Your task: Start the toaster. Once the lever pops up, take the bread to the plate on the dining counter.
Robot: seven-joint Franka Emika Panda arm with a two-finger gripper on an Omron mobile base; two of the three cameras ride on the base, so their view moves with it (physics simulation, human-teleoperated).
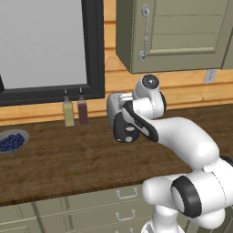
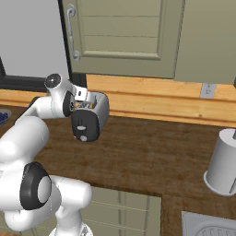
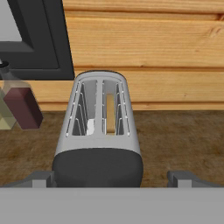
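Note:
The silver-grey toaster [image 3: 98, 131] stands on the dark wood counter against the wooden wall, its black end panel toward my hand. The bread [image 3: 110, 114] sits upright in its right slot; the left slot looks empty. My gripper [image 3: 113, 179] is open, its fingertips [image 3: 41, 178] set wide apart on either side of the black end panel and touching nothing. From the base cameras the toaster [image 1: 119, 119] [image 2: 88, 119] shows partly behind my forearm. The plate and the dining counter are out of view.
Two bottles [image 1: 68, 112] [image 1: 83, 110] stand left of the toaster below the black-framed window; the dark red one [image 3: 22, 105] is nearest. A bowl of blueberries [image 1: 12, 141] sits far left. A grey cylinder [image 2: 223, 161] and a sink corner [image 2: 209, 226] lie right. Cabinets [image 1: 173, 32] hang overhead.

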